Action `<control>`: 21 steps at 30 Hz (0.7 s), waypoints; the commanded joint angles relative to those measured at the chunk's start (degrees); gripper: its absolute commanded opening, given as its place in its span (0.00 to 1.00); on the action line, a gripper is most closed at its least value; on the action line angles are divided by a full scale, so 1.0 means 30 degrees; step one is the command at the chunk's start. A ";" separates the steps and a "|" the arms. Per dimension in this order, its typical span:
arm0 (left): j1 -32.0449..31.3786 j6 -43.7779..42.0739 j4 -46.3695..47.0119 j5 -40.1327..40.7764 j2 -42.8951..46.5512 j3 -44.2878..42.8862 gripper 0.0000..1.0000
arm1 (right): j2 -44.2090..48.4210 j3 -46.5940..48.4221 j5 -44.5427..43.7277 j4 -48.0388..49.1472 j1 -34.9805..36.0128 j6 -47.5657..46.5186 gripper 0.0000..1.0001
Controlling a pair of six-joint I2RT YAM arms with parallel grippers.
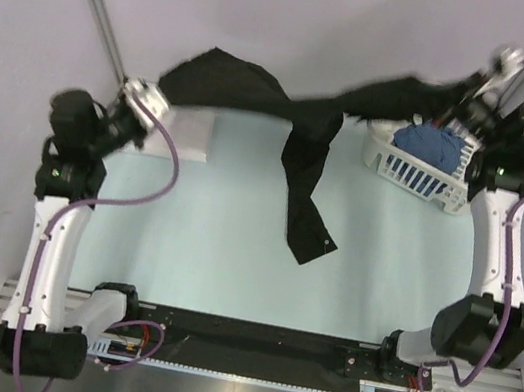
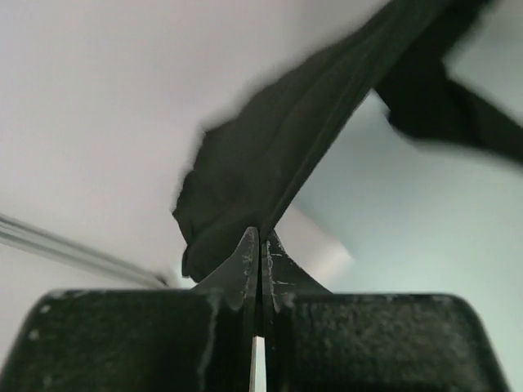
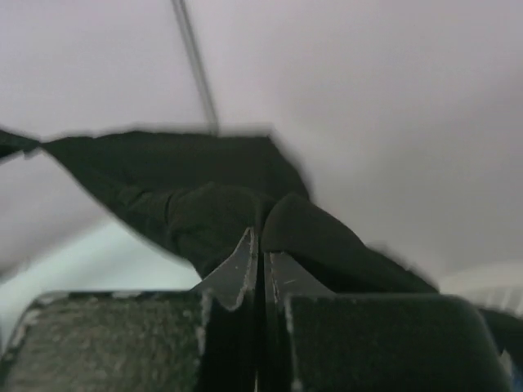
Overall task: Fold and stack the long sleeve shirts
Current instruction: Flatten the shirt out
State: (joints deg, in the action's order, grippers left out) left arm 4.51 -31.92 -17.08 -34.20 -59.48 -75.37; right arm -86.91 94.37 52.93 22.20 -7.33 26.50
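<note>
Black shirt [image 1: 231, 84]: hung in the air as a long, twisted band between the two pincers, over the far part of the desk [image 1: 210, 258].
Look: plain black, soft and creased, blurred at the edges in the top view; one narrow part (a sleeve, by its shape) drooped from the middle down onto the desk.
Left pincer [image 1: 157, 88]: clamped on the shirt's left end, at the far left.
Right pincer [image 1: 473, 91]: clamped on the other end, at the far right, above the basket [image 1: 390, 163].
White shirt [image 1: 190, 133]: lay folded flat on the desk, just beside the left pincer.
Basket: white, slatted, on the desk's far right, with a blue cloth [image 1: 432, 143] inside.
Top view alone: gave the whole span, the drooping part and the basket.
Left wrist view alone: showed the left pincer [image 2: 260, 237] with jaws pressed together and the black shirt [image 2: 278, 155] fanning up to the right from the pinch.
Right wrist view alone: showed the right pincer [image 3: 261, 237] shut on a bunched fold of the black shirt [image 3: 180, 188], which stretched away to the left.
</note>
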 commanded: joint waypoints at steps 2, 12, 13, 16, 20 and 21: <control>0.0664 -0.9411 -0.9385 -0.0438 0.3793 0.8063 0.00 | 0.3857 -0.7773 0.2814 -2.1077 -0.0661 -1.8873 0.00; 0.0576 -1.5081 -1.5631 0.2374 0.6237 1.4139 0.02 | 0.8199 -1.5135 -0.2961 -3.1974 -0.0749 -3.3613 0.00; 0.0576 -1.4908 -1.5663 0.2723 0.5770 1.4051 0.06 | 0.8287 -1.5369 -0.3486 -3.3168 -0.0720 -3.4982 0.03; 0.0546 -1.5081 -1.5985 0.3251 0.4803 1.3671 0.09 | 0.8579 -1.6337 -0.4658 -3.5227 -0.0223 -3.6893 0.28; 0.0575 -1.6134 -1.7213 0.3575 0.4126 1.2590 0.26 | 0.9019 -1.5988 -0.5423 -3.6343 0.0070 -3.8390 0.74; 0.0547 -1.6282 -1.7477 0.3663 0.4067 1.2324 0.32 | 0.9020 -1.5494 -0.5628 -3.6315 0.0100 -3.8423 0.77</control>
State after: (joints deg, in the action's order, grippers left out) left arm 5.69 -75.09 -64.66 -25.80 -46.65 -33.52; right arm -61.58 45.23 41.12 -75.29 -7.81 -78.28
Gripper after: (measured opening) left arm 0.238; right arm 0.678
